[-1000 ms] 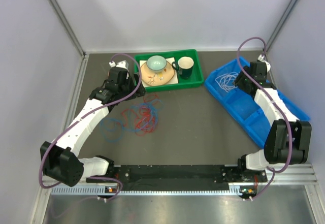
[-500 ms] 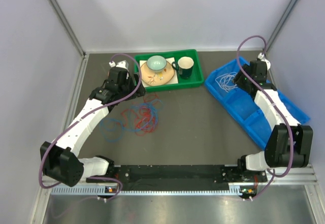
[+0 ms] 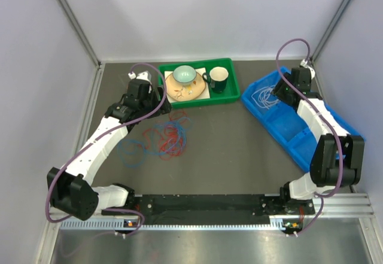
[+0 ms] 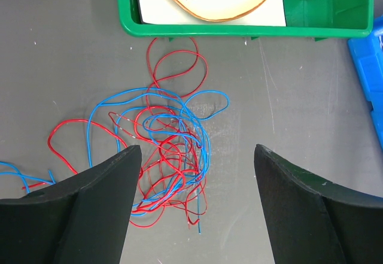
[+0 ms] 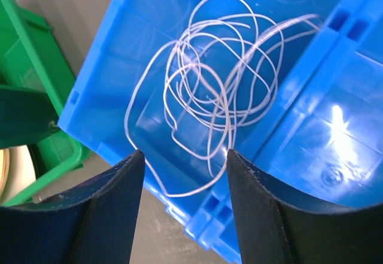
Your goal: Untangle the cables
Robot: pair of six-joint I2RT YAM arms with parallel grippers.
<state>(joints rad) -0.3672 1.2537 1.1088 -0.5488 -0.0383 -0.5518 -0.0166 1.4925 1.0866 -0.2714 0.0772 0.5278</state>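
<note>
The red cable [image 3: 172, 133] and the blue cable [image 3: 133, 152] lie tangled together on the dark table; in the left wrist view the red cable [image 4: 173, 72] and blue cable [image 4: 206, 99] form loose loops. The white cable [image 3: 261, 94] lies coiled in the far compartment of the blue bin [image 3: 287, 133]; it shows in the right wrist view [image 5: 221, 90]. My left gripper [image 4: 197, 174] is open and empty above the red-blue tangle. My right gripper [image 5: 185, 168] is open and empty above the white cable in the bin [image 5: 311, 126].
A green tray [image 3: 230, 96] at the back holds a plate, a pale bowl [image 3: 184, 73] and a dark mug [image 3: 218, 78]; its front wall shows in the left wrist view [image 4: 239, 27]. Walls enclose the table on three sides.
My right gripper has moved slightly back and left over the bin's far compartment. The left arm and the cables have not moved.
</note>
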